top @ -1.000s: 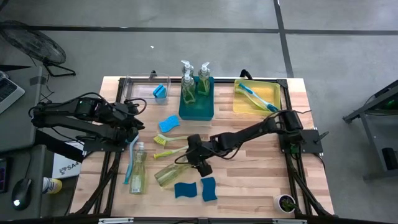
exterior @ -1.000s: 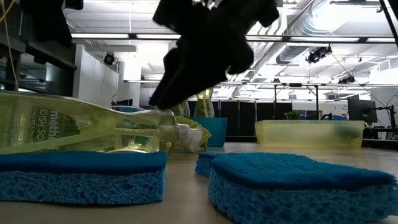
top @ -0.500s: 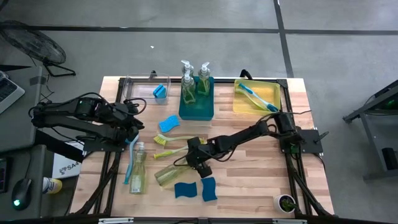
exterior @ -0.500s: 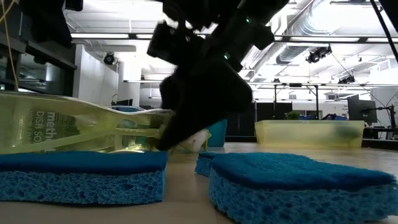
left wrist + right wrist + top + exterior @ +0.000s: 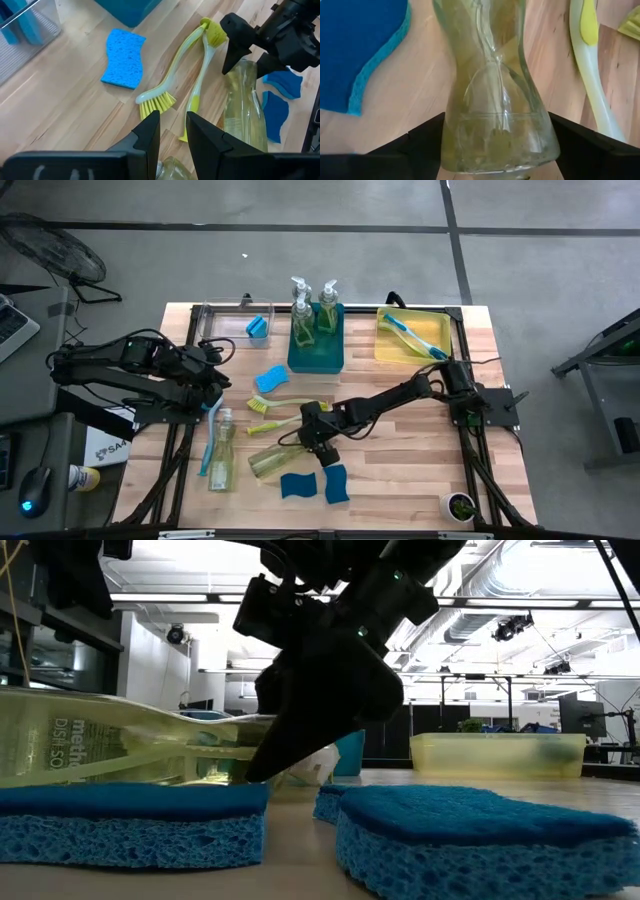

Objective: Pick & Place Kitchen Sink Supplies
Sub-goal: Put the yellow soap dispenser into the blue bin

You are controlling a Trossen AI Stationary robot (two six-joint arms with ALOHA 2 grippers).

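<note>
The right gripper [image 5: 305, 442] fingers, spread, straddle the lying soap bottle [image 5: 272, 458]; next they must clench it.

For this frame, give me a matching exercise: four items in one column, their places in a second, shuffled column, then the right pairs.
Items:
1. blue brush
2. three upright soap bottles
3. lying soap bottle
4. small blue sponge

Places:
A. in the teal bin
B. between the right gripper's fingers
C. in the clear bin
D. in the yellow bin

Pairs: 1-D, 2-A, 3-B, 4-C
</note>
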